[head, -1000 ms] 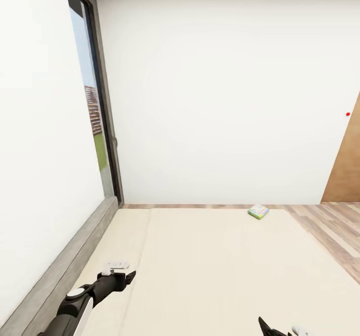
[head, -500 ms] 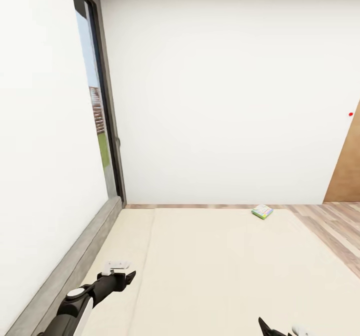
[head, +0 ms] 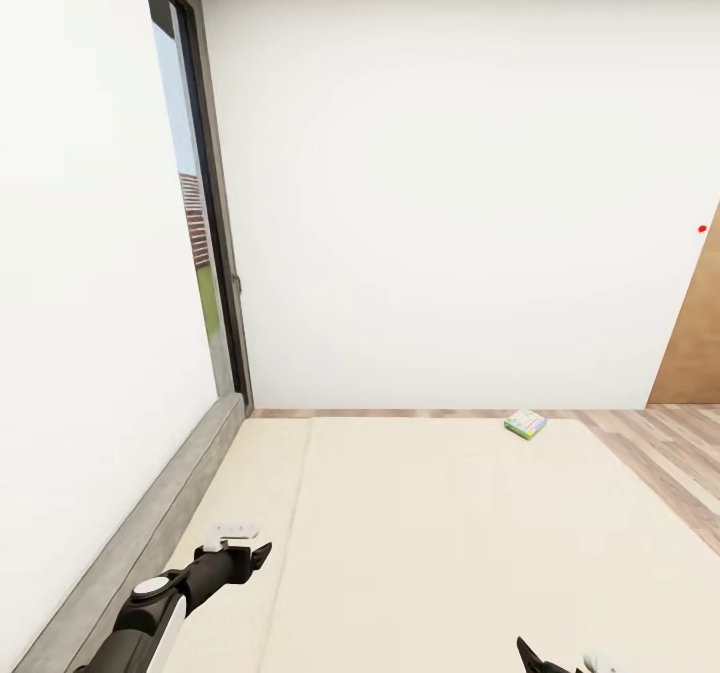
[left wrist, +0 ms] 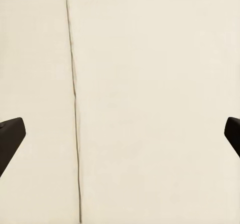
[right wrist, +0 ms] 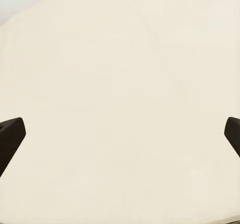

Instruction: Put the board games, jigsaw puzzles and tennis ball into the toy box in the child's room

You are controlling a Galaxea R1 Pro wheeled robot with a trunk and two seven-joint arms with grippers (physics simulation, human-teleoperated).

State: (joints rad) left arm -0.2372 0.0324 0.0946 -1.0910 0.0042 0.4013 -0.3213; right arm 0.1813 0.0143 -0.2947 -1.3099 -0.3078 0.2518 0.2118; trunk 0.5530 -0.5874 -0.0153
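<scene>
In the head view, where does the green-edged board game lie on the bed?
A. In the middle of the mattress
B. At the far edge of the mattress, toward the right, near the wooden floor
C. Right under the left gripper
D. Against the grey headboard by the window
B: the board game lies at the far right edge of the bed, well away from the left gripper, whose fingers stand open over bare mattress.

Black left arm point(head: 190, 585), white joint cap, dark fingers point(left wrist: 11, 135)
</scene>
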